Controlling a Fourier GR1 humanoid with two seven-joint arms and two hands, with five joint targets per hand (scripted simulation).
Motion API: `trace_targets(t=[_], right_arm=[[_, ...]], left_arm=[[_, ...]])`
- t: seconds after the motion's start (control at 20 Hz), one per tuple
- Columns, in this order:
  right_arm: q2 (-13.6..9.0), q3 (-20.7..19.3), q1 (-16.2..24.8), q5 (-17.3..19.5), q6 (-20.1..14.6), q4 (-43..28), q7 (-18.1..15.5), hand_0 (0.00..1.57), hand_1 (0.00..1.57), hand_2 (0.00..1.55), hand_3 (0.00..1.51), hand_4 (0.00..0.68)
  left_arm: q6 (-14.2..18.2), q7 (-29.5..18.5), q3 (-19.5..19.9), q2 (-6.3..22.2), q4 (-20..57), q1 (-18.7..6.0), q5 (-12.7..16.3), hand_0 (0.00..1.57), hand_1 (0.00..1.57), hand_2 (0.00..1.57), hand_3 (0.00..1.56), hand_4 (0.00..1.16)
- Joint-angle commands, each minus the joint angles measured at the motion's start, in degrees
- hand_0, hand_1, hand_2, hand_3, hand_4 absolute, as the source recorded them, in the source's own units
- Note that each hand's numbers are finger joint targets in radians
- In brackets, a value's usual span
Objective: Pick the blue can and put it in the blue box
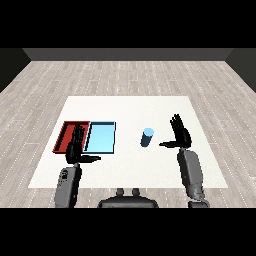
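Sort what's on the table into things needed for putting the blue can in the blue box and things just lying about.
Needed:
blue can, standing upright
light blue tray
right hand, open, beside the can

Lying about:
red tray
left hand, open, over the trays' near edge

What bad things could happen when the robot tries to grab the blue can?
The can stands upright and narrow, so the open right hand beside it might knock it over while closing in. The blue tray touches the red tray, so the can might end up in the wrong one. The left hand hangs over the trays and might get in the way.
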Motion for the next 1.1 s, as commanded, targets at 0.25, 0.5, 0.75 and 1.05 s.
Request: trace_targets(t=[0.25,0.5,0.75,1.05], right_arm=[[1.39,0.63,-1.28,-1.0,0.36,2.56,-1.68,0.0,0.0,0.0,0.0,0.0],[3.87,1.69,-3.07,-1.08,-1.47,5.91,-1.22,0.0,0.0,0.0,0.0,0.0],[7.1,2.61,-4.4,-1.03,-2.61,10.79,-4.54,0.0,0.0,0.0,0.0,0.0],[6.23,1.02,-6.4,-4.24,-4.49,10.15,0.42,0.0,0.0,0.0,0.0,0.0]], left_arm=[[-1.63,-0.76,2.59,1.5,0.16,-0.81,2.09,0.0,0.0,0.0,0.0,0.0],[0.59,-0.53,1.82,-0.31,1.85,-2.29,0.94,0.0,0.0,0.0,0.0,0.0],[-0.3,0.61,1.76,0.03,-0.87,-0.62,1.95,0.0,0.0,0.0,0.0,0.0],[-2.83,-2.05,2.63,1.7,0.05,1.44,1.66,0.0,0.0,0.0,0.0,0.0]])
